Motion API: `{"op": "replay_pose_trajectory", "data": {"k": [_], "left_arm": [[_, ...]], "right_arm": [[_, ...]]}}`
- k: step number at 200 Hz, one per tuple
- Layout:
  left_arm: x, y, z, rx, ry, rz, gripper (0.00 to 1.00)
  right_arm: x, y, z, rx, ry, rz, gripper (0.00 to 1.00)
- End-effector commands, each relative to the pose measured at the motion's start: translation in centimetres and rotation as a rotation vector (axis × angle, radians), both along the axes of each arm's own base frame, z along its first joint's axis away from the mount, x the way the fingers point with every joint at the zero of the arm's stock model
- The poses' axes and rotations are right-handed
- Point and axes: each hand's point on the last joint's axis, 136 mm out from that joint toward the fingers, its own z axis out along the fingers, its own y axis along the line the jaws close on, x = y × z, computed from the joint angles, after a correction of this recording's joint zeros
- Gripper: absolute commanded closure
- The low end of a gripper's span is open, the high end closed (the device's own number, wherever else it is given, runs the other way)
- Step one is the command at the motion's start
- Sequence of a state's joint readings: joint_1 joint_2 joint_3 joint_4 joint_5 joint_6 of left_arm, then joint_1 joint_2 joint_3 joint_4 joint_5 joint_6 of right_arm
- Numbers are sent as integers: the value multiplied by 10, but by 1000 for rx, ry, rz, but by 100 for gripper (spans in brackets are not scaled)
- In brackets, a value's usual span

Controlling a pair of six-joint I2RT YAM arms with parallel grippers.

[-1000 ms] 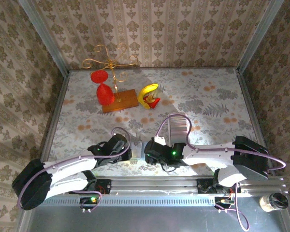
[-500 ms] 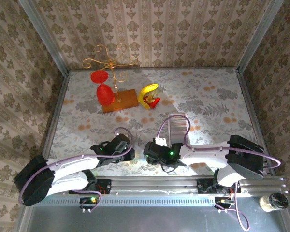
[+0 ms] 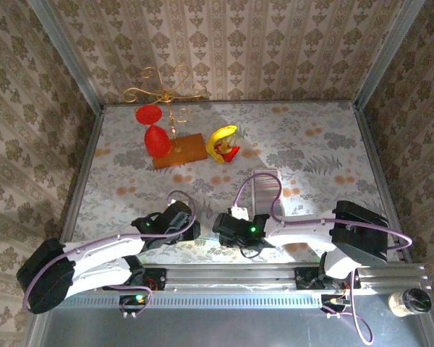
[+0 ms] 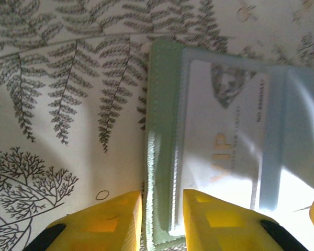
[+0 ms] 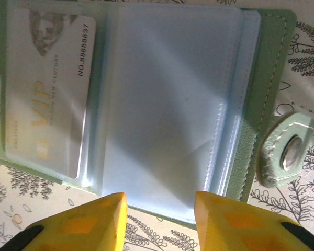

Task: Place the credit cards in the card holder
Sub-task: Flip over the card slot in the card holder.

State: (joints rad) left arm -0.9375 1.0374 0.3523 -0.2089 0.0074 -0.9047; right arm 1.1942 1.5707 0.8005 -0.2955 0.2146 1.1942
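Inside the card holder (image 5: 167,104) sits 1 card (image 5: 47,89).

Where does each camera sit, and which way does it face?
Top external: above and behind the bases, looking down on the table; both arms show, credit cards beyond the right arm.
Left wrist: on the left arm, looking down at the green edge of the card holder; left tool at bottom.
Right wrist: on the right arm, looking down into the open card holder; right tool at bottom.
Shared: both wrist views show the VIP card.
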Motion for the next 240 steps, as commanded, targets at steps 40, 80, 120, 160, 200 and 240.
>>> {"op": "replay_pose_trajectory", "data": {"k": [40, 80, 120, 160, 200, 240], "left_arm": [[-13, -9, -16, 10, 47, -66, 80], [-14, -22, -15, -24, 66, -84, 83], [-17, -34, -15, -49, 73, -96, 85], [-18, -40, -13, -64, 67, -93, 88], [-17, -43, -11, -84, 59, -72, 89], [-13, -36, -8, -85, 32, -33, 89]], "right_arm": [[10, 10, -2, -7, -22, -37, 60], [16, 15, -1, 17, -34, -57, 59], [23, 27, 2, 104, -45, -80, 56], [30, 31, 10, 148, -80, -98, 53], [34, 35, 13, 200, -91, -113, 52], [38, 38, 20, 239, -112, -122, 52]]}}
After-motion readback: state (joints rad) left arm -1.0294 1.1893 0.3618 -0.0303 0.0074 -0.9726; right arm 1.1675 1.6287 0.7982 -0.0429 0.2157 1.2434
